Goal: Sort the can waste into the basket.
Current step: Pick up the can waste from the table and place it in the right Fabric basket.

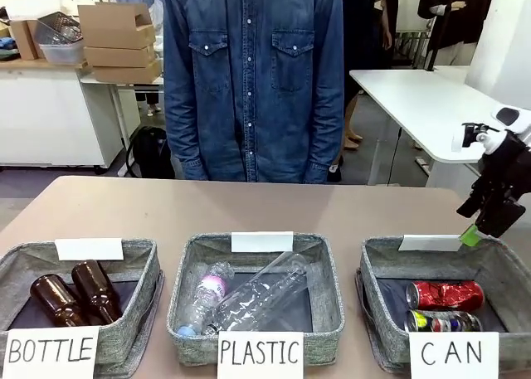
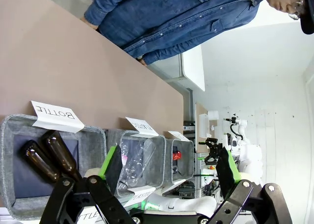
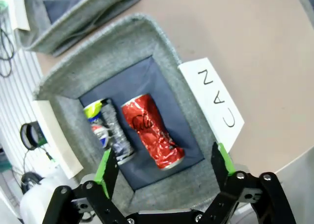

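Two cans are seen lying on their sides on the dark lining of the CAN basket [image 1: 383, 255]: a dented red can [image 1: 445, 294] toward the far side and a dark blue can [image 1: 443, 321] with yellow-green at one end just nearer the robot, the two side by side and touching or nearly so. In the right wrist view the red can [image 3: 152, 131] is shown crumpled along its length, and the blue can [image 3: 109, 130] is set close against the basket's wall. Bare lining is left at both ends of the cans. The basket is placed at the right end of the counter [image 1: 249, 205], beside the PLASTIC basket [image 1: 195, 259], with open counter beyond it toward the person [image 1: 253, 80]. The right pincer [image 1: 474, 226] is held above the basket's far right corner, spread wide and empty, with the cans below it and apart from it. The left pincer [image 2: 169, 170] is also spread wide, with nothing held.
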